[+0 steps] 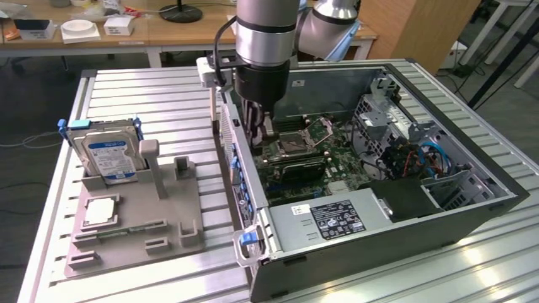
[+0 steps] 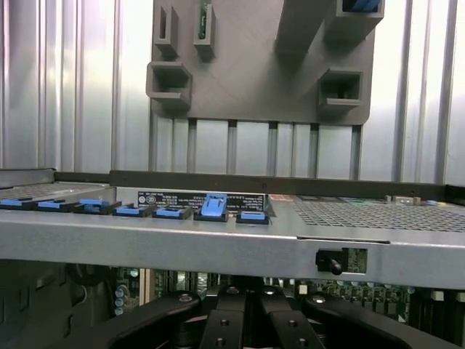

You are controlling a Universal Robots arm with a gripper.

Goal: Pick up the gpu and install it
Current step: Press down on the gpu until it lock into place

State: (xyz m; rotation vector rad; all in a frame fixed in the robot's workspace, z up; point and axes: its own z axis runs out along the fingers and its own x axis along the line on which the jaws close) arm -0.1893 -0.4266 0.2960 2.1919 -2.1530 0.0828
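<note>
Fingers (image 2: pixel 218 327) of our gripper (image 1: pixel 255 129) are pressed together. We have it low inside the open case (image 1: pixel 379 240), close to the wall on the exterior view's left and just over the green board (image 1: pixel 303 151). We cannot make out the gpu; the arm hides the spot under the fingers. Blue clips (image 2: pixel 214 206) sit on the case rim. Outside the case, the grey tray (image 1: pixel 168 221) holds the hard drive (image 1: pixel 105 154).
</note>
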